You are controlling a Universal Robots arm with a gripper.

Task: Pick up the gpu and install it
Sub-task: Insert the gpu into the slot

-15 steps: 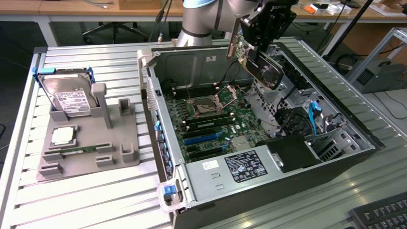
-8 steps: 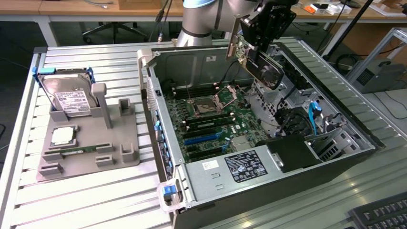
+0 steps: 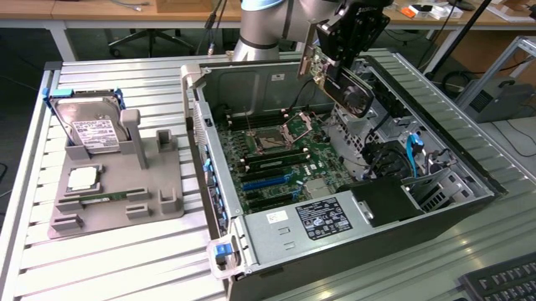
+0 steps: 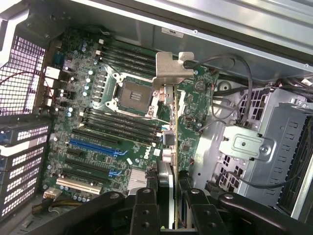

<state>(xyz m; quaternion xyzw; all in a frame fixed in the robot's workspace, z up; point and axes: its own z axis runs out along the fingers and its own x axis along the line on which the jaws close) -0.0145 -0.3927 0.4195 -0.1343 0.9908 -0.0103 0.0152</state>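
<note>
Gripper (image 4: 166,196) clenched on gpu (image 4: 168,142), card edge-on, silver bracket at the end away from the fingers. Exterior view, left to right: hard drive (image 3: 90,128) standing in grey tray (image 3: 159,174), open computer case (image 3: 251,81), gpu in the air over the motherboard (image 3: 289,157).

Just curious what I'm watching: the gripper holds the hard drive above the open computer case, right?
Not quite. The gripper holds the gpu above the open computer case; the exterior view shows the hard drive on the grey stand.
</note>
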